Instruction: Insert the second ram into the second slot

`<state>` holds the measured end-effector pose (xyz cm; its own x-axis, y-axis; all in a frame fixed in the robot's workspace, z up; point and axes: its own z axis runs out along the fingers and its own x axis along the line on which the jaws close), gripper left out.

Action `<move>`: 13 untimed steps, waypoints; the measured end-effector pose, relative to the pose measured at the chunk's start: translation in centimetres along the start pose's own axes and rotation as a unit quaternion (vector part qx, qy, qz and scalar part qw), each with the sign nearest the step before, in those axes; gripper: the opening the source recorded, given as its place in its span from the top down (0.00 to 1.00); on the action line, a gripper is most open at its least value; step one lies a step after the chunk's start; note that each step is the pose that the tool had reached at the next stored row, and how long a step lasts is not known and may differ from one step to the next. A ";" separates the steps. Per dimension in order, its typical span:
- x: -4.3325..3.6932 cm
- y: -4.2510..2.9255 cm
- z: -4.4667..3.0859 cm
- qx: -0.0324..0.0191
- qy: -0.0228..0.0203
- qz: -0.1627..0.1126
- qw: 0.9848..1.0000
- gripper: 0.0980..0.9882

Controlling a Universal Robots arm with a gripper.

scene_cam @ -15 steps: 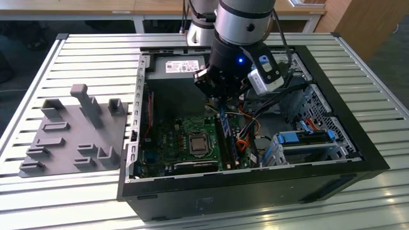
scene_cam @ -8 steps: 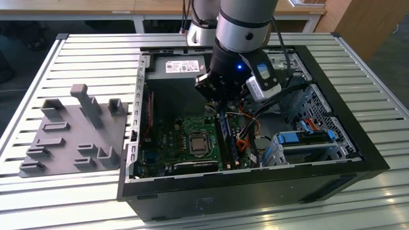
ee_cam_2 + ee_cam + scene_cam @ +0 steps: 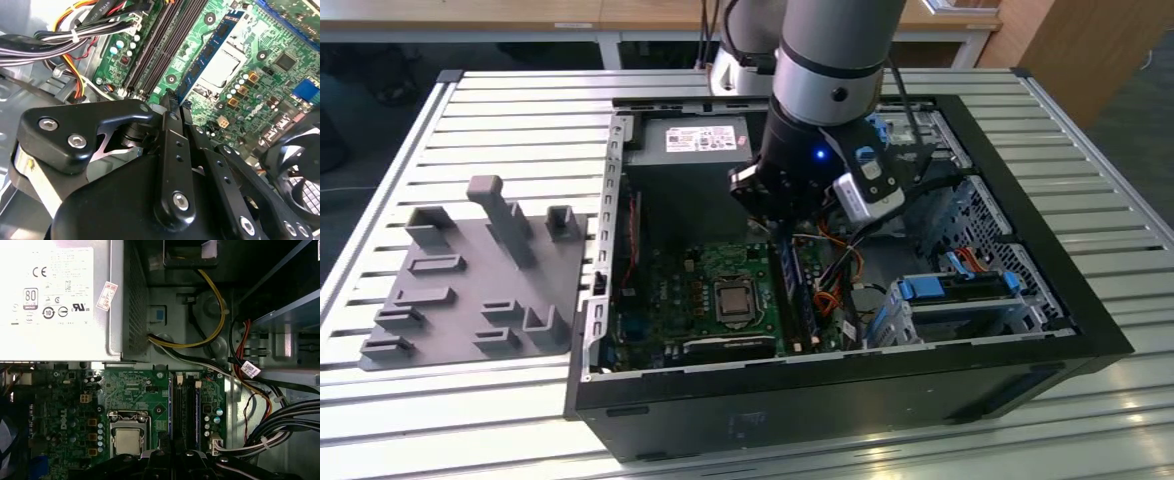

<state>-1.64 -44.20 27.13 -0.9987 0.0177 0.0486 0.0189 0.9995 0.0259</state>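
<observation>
Bright glare washes the power supply white, while the case interior lies shadowed.

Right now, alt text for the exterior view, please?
A robot arm reaches down into an open computer case on a slatted metal table, its end effector low over the memory slots beside the processor socket. A grey moulded fixture tray lies on the table at the exterior view's left.

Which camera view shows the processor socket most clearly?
The first wrist view: the processor socket appears whole, from straight above. In the second wrist view a blue-green stick overlaps the socket. In the exterior view the socket looks distant.
</observation>
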 end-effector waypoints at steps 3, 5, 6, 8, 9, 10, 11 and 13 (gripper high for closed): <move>-0.08 -0.09 0.42 0.000 0.000 0.004 1.000 0.95; -0.11 -0.25 0.56 0.000 0.000 0.005 1.000 0.95; -0.13 -0.35 0.61 0.000 0.000 0.006 1.000 0.95; -0.17 -0.54 0.72 0.000 0.000 0.008 1.000 0.95; -0.19 -0.60 0.81 0.000 0.000 0.009 1.000 0.95; -0.21 -0.63 0.94 -0.001 0.000 0.011 1.000 0.95; -0.24 -0.65 1.09 -0.001 0.000 0.012 1.000 0.95; -0.30 -0.67 1.38 -0.001 0.000 0.015 1.000 0.95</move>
<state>-1.42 -44.83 25.72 -0.9977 0.0470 0.0487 0.0483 0.9985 0.0259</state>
